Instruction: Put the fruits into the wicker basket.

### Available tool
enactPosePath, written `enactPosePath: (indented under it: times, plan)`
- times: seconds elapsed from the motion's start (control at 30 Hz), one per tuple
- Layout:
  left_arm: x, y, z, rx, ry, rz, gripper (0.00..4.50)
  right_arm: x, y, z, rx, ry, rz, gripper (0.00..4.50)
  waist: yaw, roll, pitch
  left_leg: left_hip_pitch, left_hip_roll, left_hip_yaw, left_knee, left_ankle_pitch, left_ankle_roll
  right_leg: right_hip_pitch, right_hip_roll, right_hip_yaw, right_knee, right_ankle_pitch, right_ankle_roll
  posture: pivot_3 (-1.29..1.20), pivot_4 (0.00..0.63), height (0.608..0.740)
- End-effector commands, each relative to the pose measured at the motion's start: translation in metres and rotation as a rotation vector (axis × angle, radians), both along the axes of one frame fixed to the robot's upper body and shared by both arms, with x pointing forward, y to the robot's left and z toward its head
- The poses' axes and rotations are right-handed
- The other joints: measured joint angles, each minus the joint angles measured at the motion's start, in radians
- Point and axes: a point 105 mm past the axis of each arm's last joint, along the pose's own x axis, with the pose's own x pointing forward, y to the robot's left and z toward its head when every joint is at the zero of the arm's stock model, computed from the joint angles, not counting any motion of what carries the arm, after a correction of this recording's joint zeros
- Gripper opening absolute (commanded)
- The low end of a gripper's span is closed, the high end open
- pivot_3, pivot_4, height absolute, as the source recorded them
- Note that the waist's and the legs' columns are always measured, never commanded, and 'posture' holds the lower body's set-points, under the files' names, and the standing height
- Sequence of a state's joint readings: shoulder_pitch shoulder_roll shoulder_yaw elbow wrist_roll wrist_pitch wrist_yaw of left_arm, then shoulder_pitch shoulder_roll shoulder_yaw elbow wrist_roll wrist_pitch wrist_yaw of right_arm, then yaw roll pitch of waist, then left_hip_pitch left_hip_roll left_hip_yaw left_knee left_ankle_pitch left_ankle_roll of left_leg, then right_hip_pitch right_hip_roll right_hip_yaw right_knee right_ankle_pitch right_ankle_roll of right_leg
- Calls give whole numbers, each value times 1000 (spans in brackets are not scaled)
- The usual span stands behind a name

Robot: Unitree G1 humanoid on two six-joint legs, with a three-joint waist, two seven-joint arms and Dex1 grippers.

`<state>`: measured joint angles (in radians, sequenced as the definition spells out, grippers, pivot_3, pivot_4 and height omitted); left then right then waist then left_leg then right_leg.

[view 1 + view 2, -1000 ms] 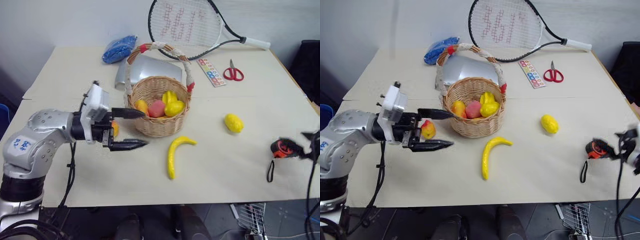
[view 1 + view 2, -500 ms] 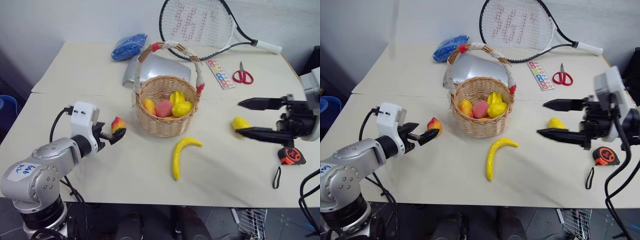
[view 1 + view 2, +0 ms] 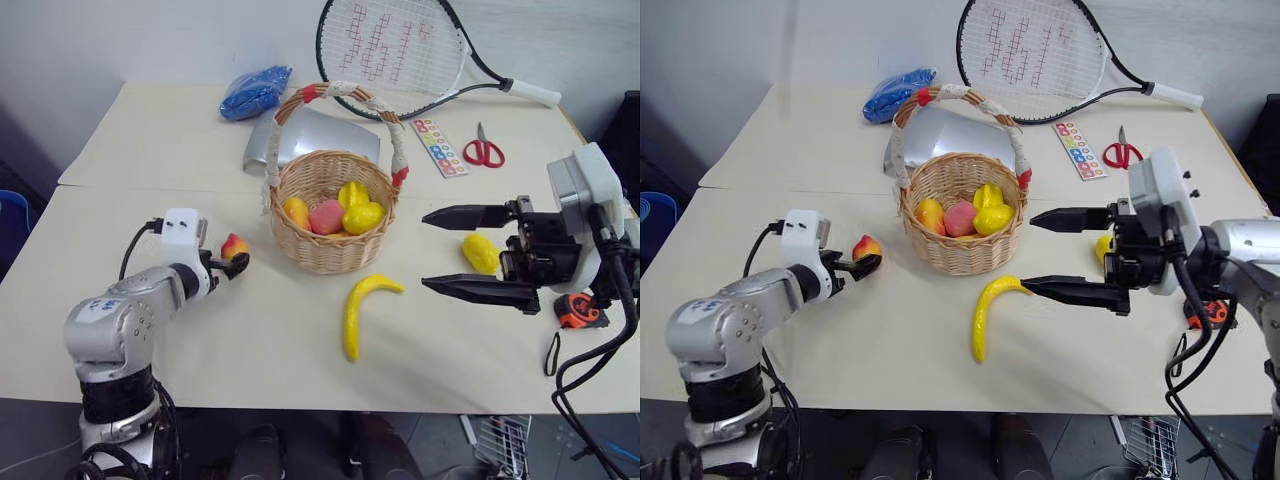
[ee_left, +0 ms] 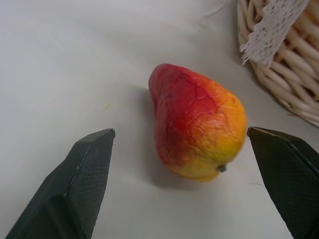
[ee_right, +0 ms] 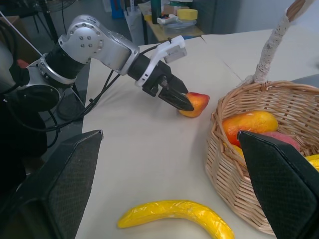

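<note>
The left claw (image 4: 182,186) is straddling the red-and-yellow peach-like toy fruit (image 4: 197,122) on the cream counter (image 3: 200,330), fingers apart, seemingly lining up a grasp beside the round woven wicker basket (image 3: 330,250).

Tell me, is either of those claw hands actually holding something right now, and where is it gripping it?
Nothing is held. The left end effector is open around the red-and-yellow fruit, not touching it. The right end effector hangs open above the table.

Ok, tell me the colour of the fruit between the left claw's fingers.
Red fading to orange-yellow; the peach-like fruit shows best in the left wrist view.
</note>
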<state>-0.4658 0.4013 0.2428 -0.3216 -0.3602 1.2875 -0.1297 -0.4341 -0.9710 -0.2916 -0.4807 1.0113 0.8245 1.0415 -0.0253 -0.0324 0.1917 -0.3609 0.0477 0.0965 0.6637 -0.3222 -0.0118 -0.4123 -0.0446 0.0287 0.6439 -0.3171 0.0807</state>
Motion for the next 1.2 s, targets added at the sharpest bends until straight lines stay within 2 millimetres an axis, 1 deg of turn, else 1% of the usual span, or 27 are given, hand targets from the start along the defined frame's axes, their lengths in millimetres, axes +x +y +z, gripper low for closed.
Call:
enactPosePath:
  times: [0.03,0.1,0.17,0.2,0.23,0.3,0.4,0.43,0.5,0.53,0.6,0.7,0.77,0.8,0.83,0.87,0.93,1.0,1.13,1.2]
  plan:
    - [16,-1,-1,12,-26,-16,4500,-9,5,6,18,-52,23,4459,0,0,0,0,0,0,0,0,0,0,-1,0,0,0,0,0,150,740]
    - [22,-2,-4,11,-22,-20,4500,-11,6,4,20,-53,21,4459,0,0,0,0,0,0,0,0,1,0,-1,0,0,0,0,0,150,740]
    - [23,-2,-3,10,-32,-29,4500,-11,6,4,26,-52,14,4459,0,0,0,0,0,0,0,0,1,0,-1,-1,1,0,0,0,150,740]
    - [24,-2,-3,9,-36,-31,4086,-12,6,4,29,-50,11,4500,0,0,0,0,0,0,0,0,1,0,-1,-1,1,0,0,0,150,740]
    - [23,0,-2,15,-44,-32,3893,-11,5,4,30,-51,3,4500,0,0,0,0,0,0,0,0,1,0,-1,-1,1,0,0,0,150,740]
    - [23,5,-1,26,-55,-22,3247,-11,4,0,23,-44,-12,4500,0,0,0,0,0,0,0,0,1,0,-1,-1,1,0,0,0,150,740]
    - [18,6,3,37,-67,-53,2295,-10,2,-5,-1,-30,-31,4500,-1,0,0,0,0,0,0,-1,1,0,-1,-1,1,0,0,0,150,740]
    - [16,7,5,39,-67,-70,2101,-10,1,-5,-2,-26,-39,4500,-2,0,0,0,0,0,0,-1,1,0,-1,-1,0,0,0,0,150,740]
    - [11,9,11,47,-76,-103,2101,-10,-2,-4,-2,-24,-51,4500,-2,0,0,0,0,0,0,-1,1,0,-2,-1,1,0,0,0,150,740]
    - [8,12,17,53,-92,-124,2101,-9,-4,-4,-5,-24,-62,4500,-2,0,0,0,1,0,0,-1,1,-1,-1,-1,1,0,0,0,150,740]
    - [-4,11,41,32,-150,-226,2101,-9,-10,-2,-7,-26,-89,4500,-2,0,0,-1,1,0,0,-1,1,-1,-2,-1,0,0,0,0,150,740]
    - [-34,-3,83,13,-234,-474,2101,-8,-17,-2,-9,-21,-132,4500,-2,0,0,-5,1,-1,0,0,1,-4,-2,-3,0,0,-1,0,150,740]
    - [-51,-14,103,31,-261,-621,2101,-8,-21,-4,-11,-19,-151,4500,-2,0,0,-8,1,-2,0,0,0,-6,-3,-4,0,-1,-1,0,150,740]
    - [-57,-24,112,64,-277,-709,2101,-7,-22,-6,-9,-20,-166,4500,0,0,0,-7,1,-2,0,0,0,-6,-3,-4,0,-1,-2,0,150,740]
    - [-59,-32,118,92,-285,-771,2101,-6,-23,-7,-8,-21,-181,4500,2,0,0,-8,1,-2,0,0,0,-6,-3,-4,0,-1,-2,0,150,740]
    - [-58,-39,121,111,-286,-809,2101,-5,-23,-9,-9,-23,-193,4500,6,0,0,-9,0,-4,0,0,0,-6,-3,-6,-1,-1,-2,0,150,740]
    - [-50,-54,123,93,-267,-848,2101,-3,-23,-14,-19,-26,-214,4500,14,1,0,-7,-1,-4,0,0,1,-4,-4,-7,-1,-1,-2,0,150,740]
    - [-39,-73,129,68,-288,-884,2101,-3,-21,-19,-28,-23,-226,4500,18,1,0,-7,-1,-4,1,0,2,-3,-4,-6,-2,-1,-1,0,150,740]
    - [-5,-109,130,88,-329,-906,2101,-7,-19,-22,-17,-18,-235,4500,23,0,0,-8,-1,-4,2,0,3,-3,-1,-5,-1,0,0,0,150,740]
    - [9,-123,127,104,-330,-917,2101,-7,-19,-21,-12,-22,-248,4500,24,0,0,-8,-2,-4,3,1,3,-3,0,-5,-1,0,1,0,150,740]
